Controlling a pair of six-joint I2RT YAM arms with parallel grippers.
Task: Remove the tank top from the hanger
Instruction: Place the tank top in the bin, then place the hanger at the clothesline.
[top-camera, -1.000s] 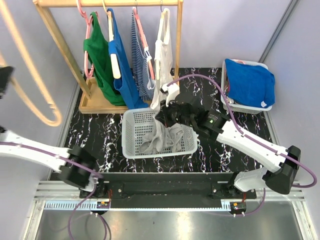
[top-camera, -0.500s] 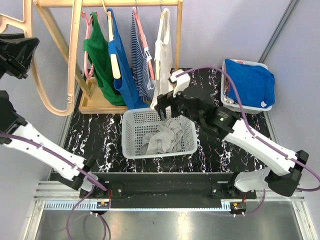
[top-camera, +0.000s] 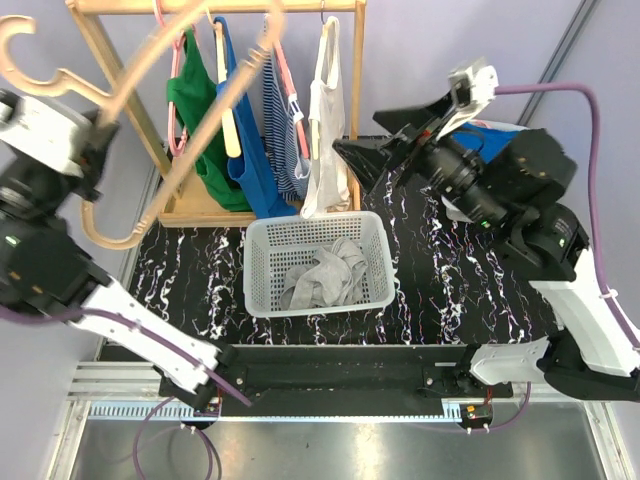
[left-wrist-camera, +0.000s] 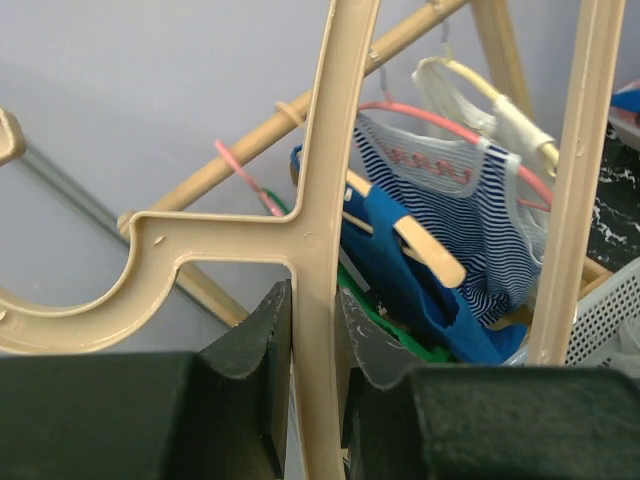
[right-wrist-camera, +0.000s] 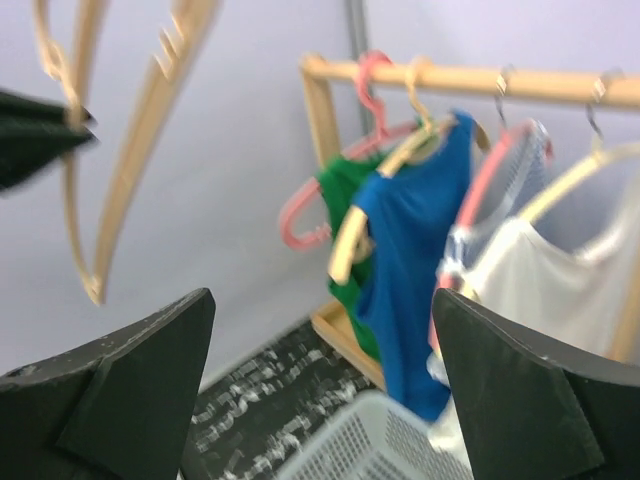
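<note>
The grey tank top (top-camera: 325, 272) lies crumpled inside the white basket (top-camera: 256, 270), free of any hanger. My left gripper (top-camera: 97, 148) is raised high at the left, shut on the stem of the bare beige hanger (top-camera: 160, 75). The left wrist view shows the hanger (left-wrist-camera: 322, 190) pinched between both fingers of that gripper (left-wrist-camera: 316, 345). My right gripper (top-camera: 362, 136) hangs open above the basket's far right corner, holding nothing. In the right wrist view it (right-wrist-camera: 325, 375) is spread wide, with the hanger (right-wrist-camera: 140, 130) at the left.
A wooden rack (top-camera: 215, 6) at the back carries green (top-camera: 200, 120), blue (top-camera: 240, 130), striped (top-camera: 282, 120) and white (top-camera: 327, 130) tops on hangers. A white bin with blue cloth (top-camera: 500, 165) stands at the right, partly behind my right arm.
My right gripper opened, let the grey tank top drop into the basket, and rose up and to the right. My left arm swung the bare hanger higher and to the right.
</note>
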